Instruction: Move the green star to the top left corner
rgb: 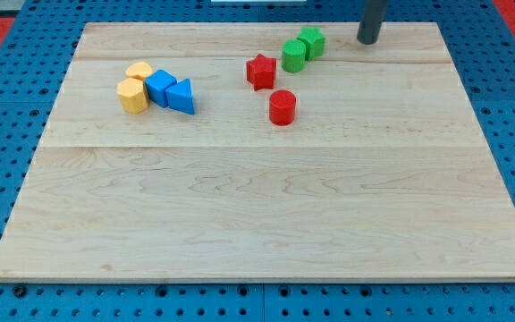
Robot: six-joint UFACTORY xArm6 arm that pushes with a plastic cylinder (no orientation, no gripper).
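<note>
The green star [312, 42] sits near the view's top, right of centre, touching a green cylinder [293, 55] at its lower left. My tip [367, 39] stands on the board to the right of the green star, a short gap away, not touching it. The board's top left corner [89, 30] is far to the left.
A red star [260, 72] and a red cylinder [282, 107] lie left of and below the green pair. A yellow hexagon [132, 95], another yellow block [139, 72], a blue cube [160, 88] and a blue triangle [181, 96] cluster at upper left.
</note>
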